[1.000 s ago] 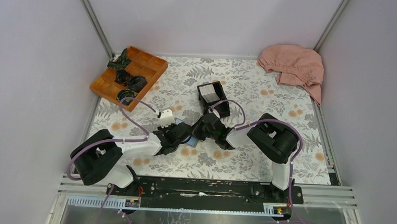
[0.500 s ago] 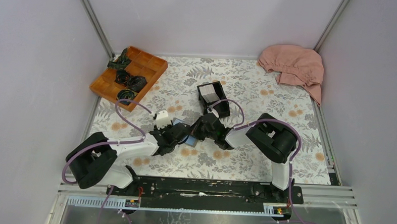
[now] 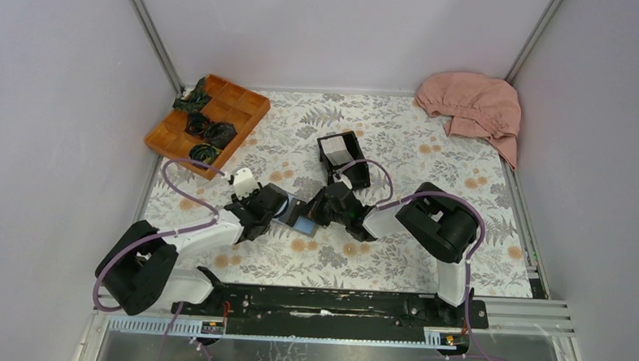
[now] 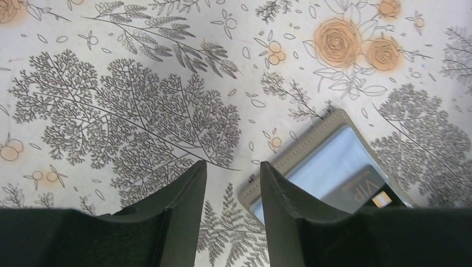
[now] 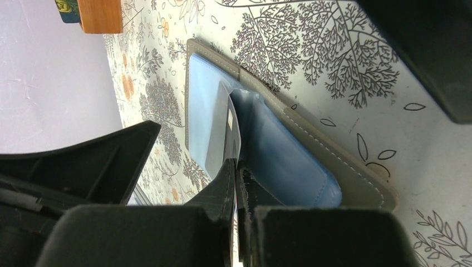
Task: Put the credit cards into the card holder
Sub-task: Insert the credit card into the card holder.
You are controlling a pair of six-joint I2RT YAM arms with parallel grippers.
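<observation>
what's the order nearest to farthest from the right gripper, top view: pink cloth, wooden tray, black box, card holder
1. card holder, at the right gripper
2. black box, just behind
3. wooden tray, far left
4. pink cloth, far right corner

A black open plastic box [image 3: 343, 158] stands tilted near the middle of a floral tablecloth [image 3: 394, 257] printed with grey ferns and orange roses. Beyond the box and to its left, an orange wooden tray [image 3: 247, 104] of square compartments sits at an angle, several of its cells holding dark bundled items [image 3: 218, 132]. Beyond the box and well to its right, a crumpled pink cloth [image 3: 474, 106] lies in the corner between pale lilac walls [image 3: 331, 34].
</observation>
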